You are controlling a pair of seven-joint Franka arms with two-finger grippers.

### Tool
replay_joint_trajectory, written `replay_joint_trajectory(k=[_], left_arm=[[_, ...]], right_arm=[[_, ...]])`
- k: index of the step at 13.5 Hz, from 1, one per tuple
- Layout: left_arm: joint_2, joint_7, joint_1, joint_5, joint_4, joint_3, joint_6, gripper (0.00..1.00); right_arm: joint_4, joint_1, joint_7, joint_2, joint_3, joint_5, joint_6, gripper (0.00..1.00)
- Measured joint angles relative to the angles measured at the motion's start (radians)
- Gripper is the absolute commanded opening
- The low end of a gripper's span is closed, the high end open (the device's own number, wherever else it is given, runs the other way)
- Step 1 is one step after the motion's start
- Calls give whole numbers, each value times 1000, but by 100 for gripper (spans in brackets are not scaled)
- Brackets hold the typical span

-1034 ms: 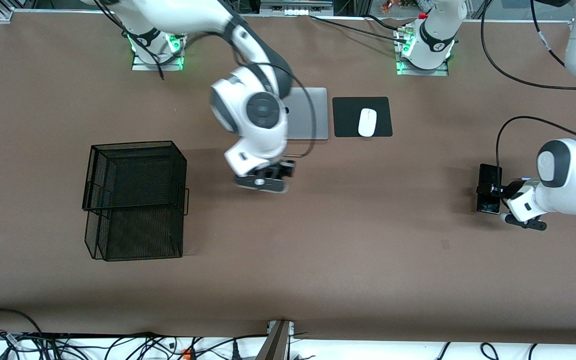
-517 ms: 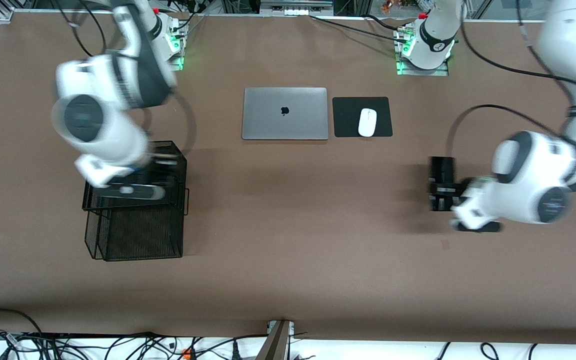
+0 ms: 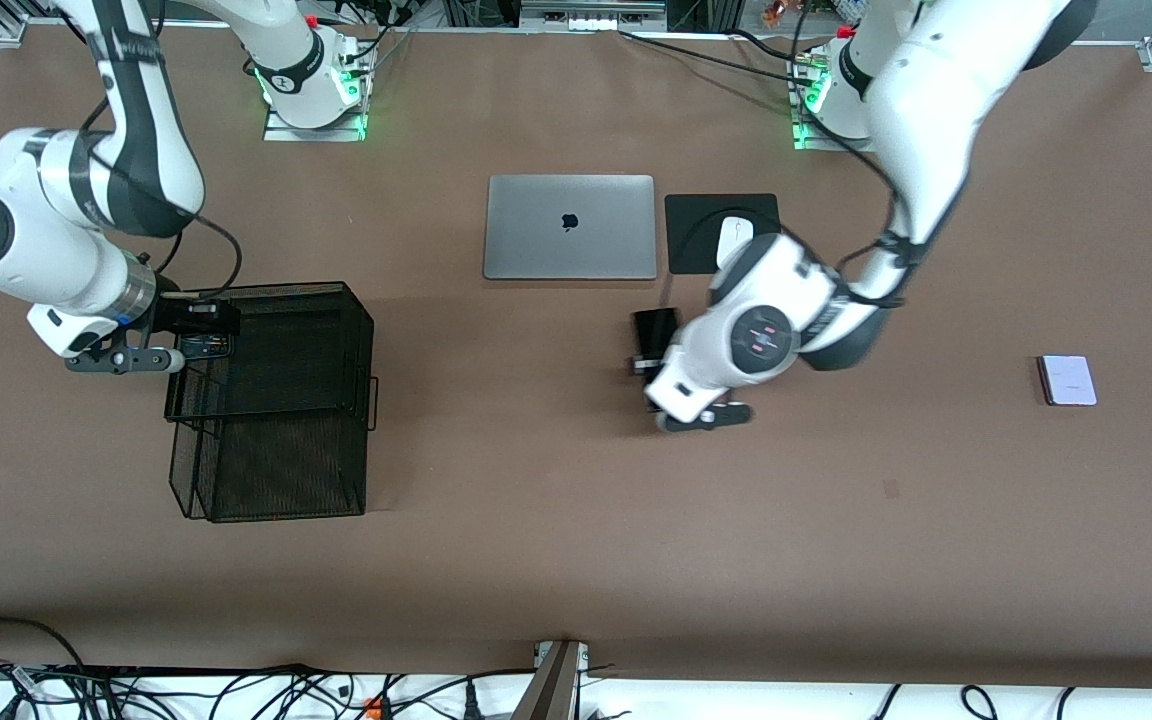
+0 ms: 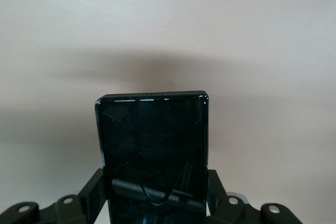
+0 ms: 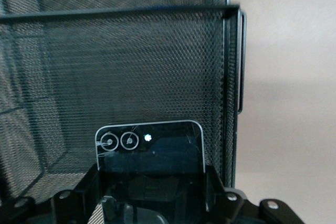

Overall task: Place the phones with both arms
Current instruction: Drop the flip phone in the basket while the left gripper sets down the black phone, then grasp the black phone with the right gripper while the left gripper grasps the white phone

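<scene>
Over the mesh basket [image 3: 276,400] rim, my right pincer [image 3: 198,322] pinches a black phone [image 5: 149,153], so I'd lower before letting go, while my left pincer [image 3: 648,362] clamps the slim black phone [image 4: 152,150] above the surface [image 3: 576,560].

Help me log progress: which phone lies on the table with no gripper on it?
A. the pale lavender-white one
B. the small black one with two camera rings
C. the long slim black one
A: the pale lavender-white phone lies alone toward the left arm's end of the table, while each of the two black phones is clamped in an arm's jaws.
</scene>
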Motion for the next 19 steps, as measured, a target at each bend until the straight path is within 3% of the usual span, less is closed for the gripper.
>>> replay_joint_trajectory(k=[1,2,3,8,11,16,19], left_arm=[[27,-35,-31,0,0,1,61,53],[56,-65,-65,0,1,2,119,63],[82,-83,-97,0,1,7,165,100],[116,-109,-162,0,18,48,204,100],[53,-123,-131,0,56,82,38,100],[-77,-19,86,34,63,117,-322,100],[-78,191,219,91,50,125,-411,100]], right_arm=[[1,-9,-10,25,0,20,12,97],[7,-12,-11,48,0,29,21,100],[20,-12,-11,65,0,37,26,100],[160,-10,-10,83,3,53,-46,100],[323,-10,-5,79,3,53,-227,100],[459,32,88,77,21,54,-374,100],[464,194,250,98,35,59,-374,100]])
